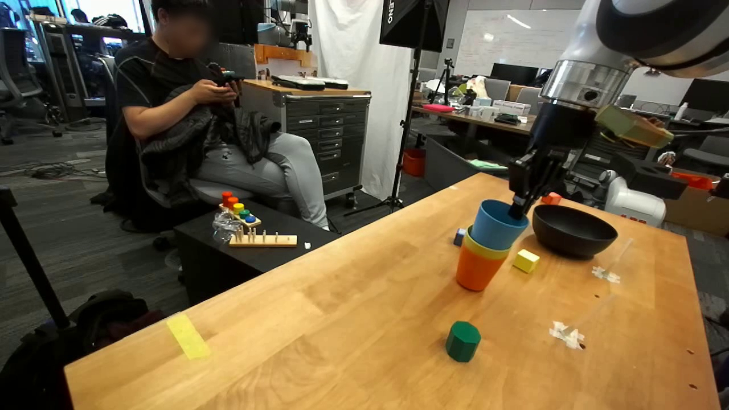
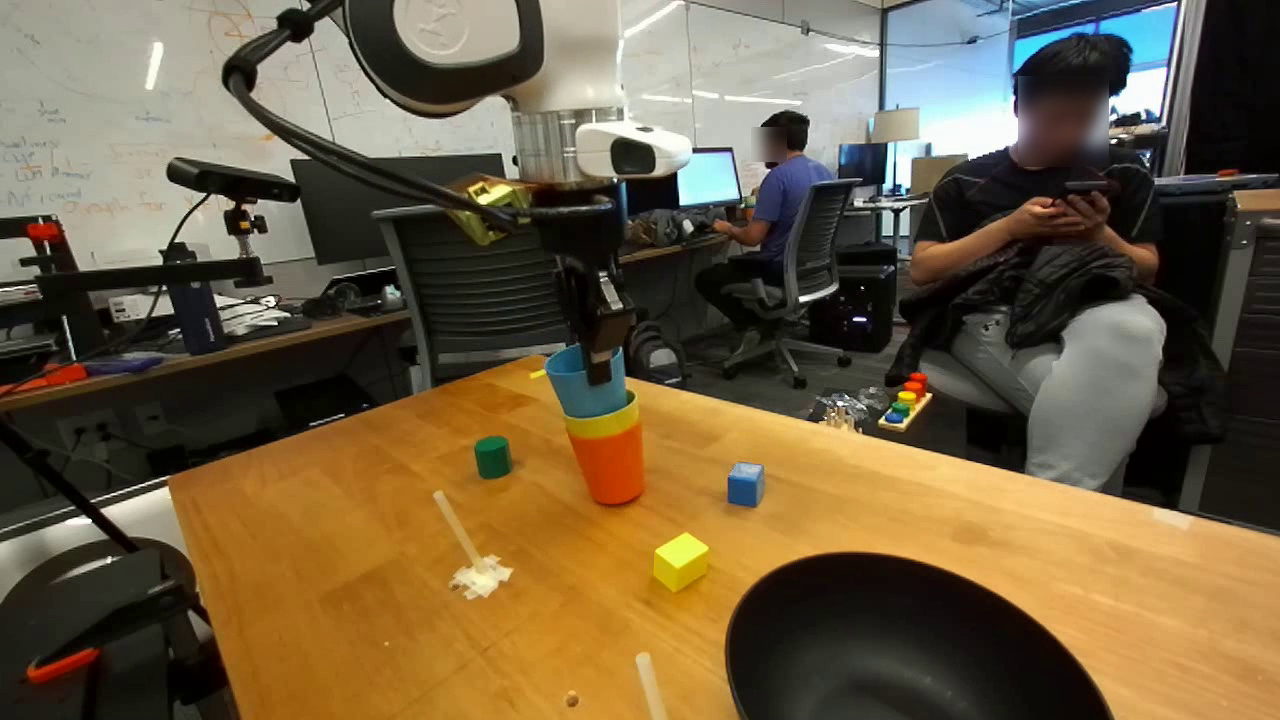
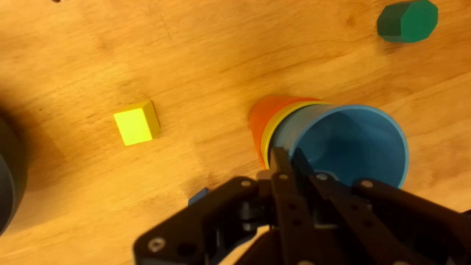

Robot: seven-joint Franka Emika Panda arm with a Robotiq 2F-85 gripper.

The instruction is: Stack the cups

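Because the gripper (image 3: 290, 151) is pinched narrow on one side wall of the blue cup (image 3: 347, 145), one finger inside and one outside, the cup's axis lies off to the right of the fingers in the wrist view. Its lower end sits within the mouth of the yellow-green cup (image 2: 606, 424), itself nested in the orange cup (image 2: 611, 466) on the table (image 1: 353, 319). The axes look roughly aligned; slight tilt is hard to judge. Lowering straight, then releasing, seems called for; sideways drag could tip everything.
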